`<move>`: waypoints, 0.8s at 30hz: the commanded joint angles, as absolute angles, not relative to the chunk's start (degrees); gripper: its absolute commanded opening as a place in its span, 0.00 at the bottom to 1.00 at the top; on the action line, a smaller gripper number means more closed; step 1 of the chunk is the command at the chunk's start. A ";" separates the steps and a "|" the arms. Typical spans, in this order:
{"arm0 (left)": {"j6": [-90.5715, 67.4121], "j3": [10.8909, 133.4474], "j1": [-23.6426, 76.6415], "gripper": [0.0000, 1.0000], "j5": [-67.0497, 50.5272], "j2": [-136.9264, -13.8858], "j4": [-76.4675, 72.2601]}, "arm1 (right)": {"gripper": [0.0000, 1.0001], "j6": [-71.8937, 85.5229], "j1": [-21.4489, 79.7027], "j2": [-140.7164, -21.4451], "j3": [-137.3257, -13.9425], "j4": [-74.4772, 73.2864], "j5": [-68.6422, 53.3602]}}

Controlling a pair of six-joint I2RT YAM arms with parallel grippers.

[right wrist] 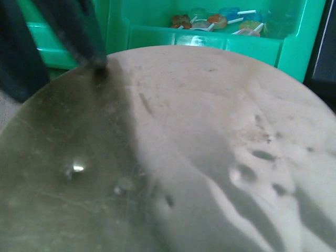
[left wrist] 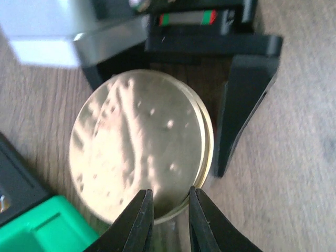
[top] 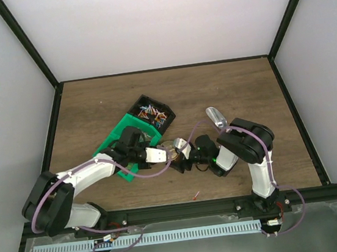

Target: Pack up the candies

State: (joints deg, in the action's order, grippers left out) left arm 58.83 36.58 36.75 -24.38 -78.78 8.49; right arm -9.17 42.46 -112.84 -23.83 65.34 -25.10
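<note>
A round gold lid point(left wrist: 139, 147) sits on a glass jar point(left wrist: 170, 237) between my two grippers at the table's middle. My left gripper point(left wrist: 170, 210) pinches the lid's near rim, one finger over its top and the other outside the edge. My right gripper point(top: 183, 155) straddles the jar from the other side. One of its black fingers point(left wrist: 242, 105) stands close beside the lid. In the right wrist view the lid point(right wrist: 178, 152) fills most of the frame and hides those fingers. Candies point(top: 150, 113) lie in a black box, and more candies point(right wrist: 220, 21) show in a green bin.
A green tray point(top: 110, 144) lies under my left arm, touching the black box point(top: 166, 117). A silver scoop point(top: 217, 117) lies beside my right arm. One stray red sweet point(top: 195, 195) lies near the front edge. Black rails frame the table.
</note>
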 commanded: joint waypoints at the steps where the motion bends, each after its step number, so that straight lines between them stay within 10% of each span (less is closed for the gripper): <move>1: 62.05 36.45 31.76 0.21 -14.91 -79.05 15.28 | 0.57 -8.70 43.24 -113.88 -21.62 59.84 -30.13; 13: 47.57 40.40 38.88 0.42 -21.59 -74.61 13.71 | 0.57 -8.41 43.25 -114.00 -21.63 60.27 -29.83; 19: 37.99 44.86 38.12 0.86 -18.34 -76.24 16.84 | 0.57 -8.39 43.24 -113.64 -21.34 60.43 -29.95; 24: 38.10 42.81 37.78 1.00 -23.09 -72.98 21.76 | 0.57 -8.17 43.24 -114.22 -21.42 61.26 -30.17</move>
State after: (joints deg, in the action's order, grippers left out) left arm 41.17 43.77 37.91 -19.16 -75.02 17.34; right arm -9.30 42.65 -112.84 -23.03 65.95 -28.99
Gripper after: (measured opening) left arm 0.990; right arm 0.863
